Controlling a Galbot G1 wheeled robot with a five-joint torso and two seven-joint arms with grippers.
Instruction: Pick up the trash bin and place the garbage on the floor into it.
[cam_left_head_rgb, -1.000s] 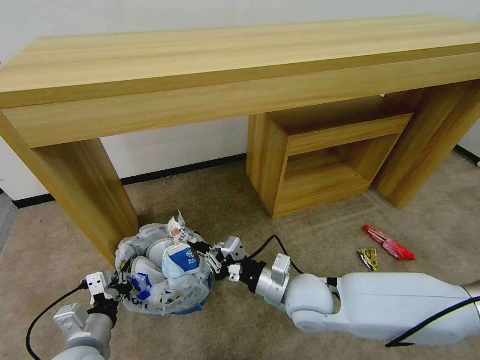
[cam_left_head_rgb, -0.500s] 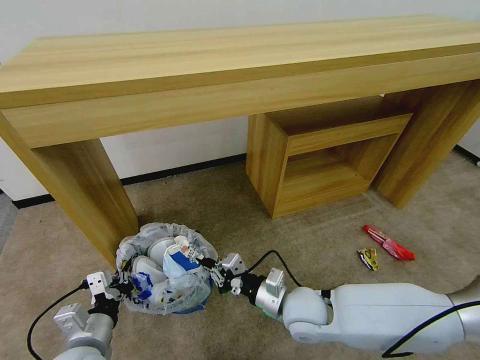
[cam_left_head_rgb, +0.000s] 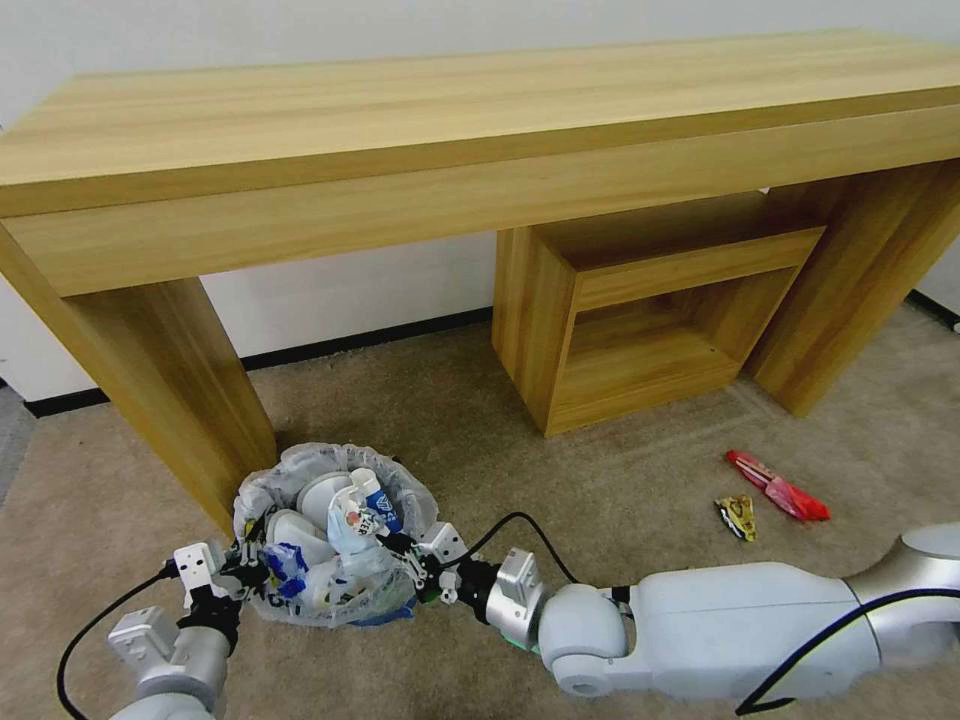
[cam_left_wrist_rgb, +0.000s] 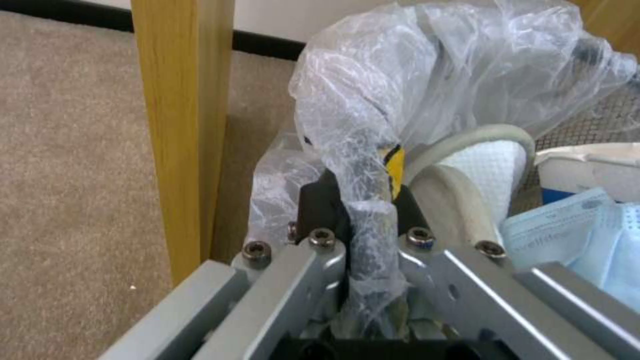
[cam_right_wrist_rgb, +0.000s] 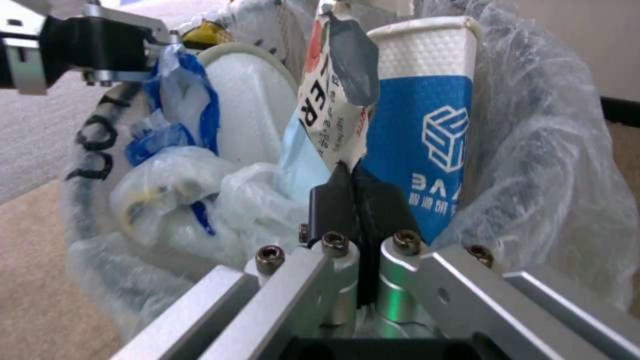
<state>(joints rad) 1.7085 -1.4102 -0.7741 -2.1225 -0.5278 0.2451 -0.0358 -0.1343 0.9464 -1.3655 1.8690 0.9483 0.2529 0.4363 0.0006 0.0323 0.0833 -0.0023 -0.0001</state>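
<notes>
Currently the trash bin (cam_left_head_rgb: 330, 560) sits on the beige carpet floor (cam_left_head_rgb: 620, 470) beside the left leg of the wooden desk (cam_left_head_rgb: 170, 390). Its translucent white liner bag (cam_left_wrist_rgb: 400, 75) bulges over the rim, and a blue wall shows low at the front. Contents heaped to the top: two white slippers (cam_left_head_rgb: 310, 510), a blue-white paper cup (cam_right_wrist_rgb: 423, 125) standing upright, a blue face mask (cam_left_wrist_rgb: 580, 235).

Left gripper (cam_left_head_rgb: 235, 572) is at the bin's near-left rim, jaws pressed together on the rim and bag plastic (left wrist view shows the film bunched between the pads).

Right gripper (cam_left_head_rgb: 405, 560) is at the bin's near-right side, jaws pinched on the lower end of a red-white printed wrapper (cam_right_wrist_rgb: 333, 100). The wrapper stands up above the jaws, over the bin's mouth, leaning against the cup.

Still on the carpet, well apart to the right: a red wrapper (cam_left_head_rgb: 778, 486) and a yellow wrapper (cam_left_head_rgb: 738, 516), near each other, not touching.
</notes>
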